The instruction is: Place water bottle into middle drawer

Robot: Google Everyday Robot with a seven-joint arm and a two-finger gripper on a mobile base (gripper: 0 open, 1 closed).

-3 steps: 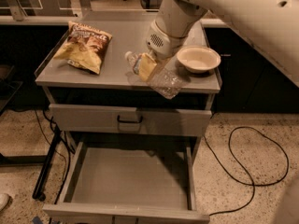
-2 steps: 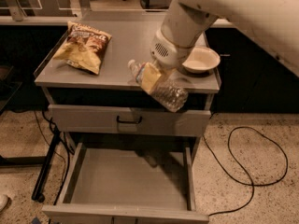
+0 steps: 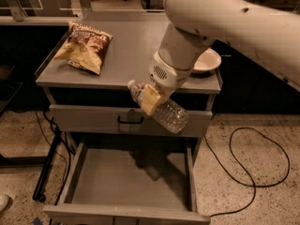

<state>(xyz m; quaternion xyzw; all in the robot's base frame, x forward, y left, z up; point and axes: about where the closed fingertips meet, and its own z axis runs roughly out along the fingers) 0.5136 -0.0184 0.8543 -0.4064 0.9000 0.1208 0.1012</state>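
The water bottle (image 3: 168, 114) is clear, crinkled plastic with a white cap at its upper left end. It hangs tilted in the air in front of the cabinet, above the open middle drawer (image 3: 126, 182). My gripper (image 3: 151, 98) is shut on the water bottle near its neck, and its tan finger pads (image 3: 149, 102) clamp it. The big white arm comes in from the upper right. The middle drawer is pulled out, grey, shallow, with a bare flat floor.
A chip bag (image 3: 84, 47) lies on the cabinet top at the left. A white bowl (image 3: 206, 61) sits at the right, partly behind the arm. A closed drawer front with a black handle (image 3: 130, 121) is above the open drawer. A black cable (image 3: 253, 172) loops on the floor.
My gripper has carried the water bottle off the cabinet top, forward and down past the front edge, so it now hangs in front of the closed drawer front, over the open drawer.
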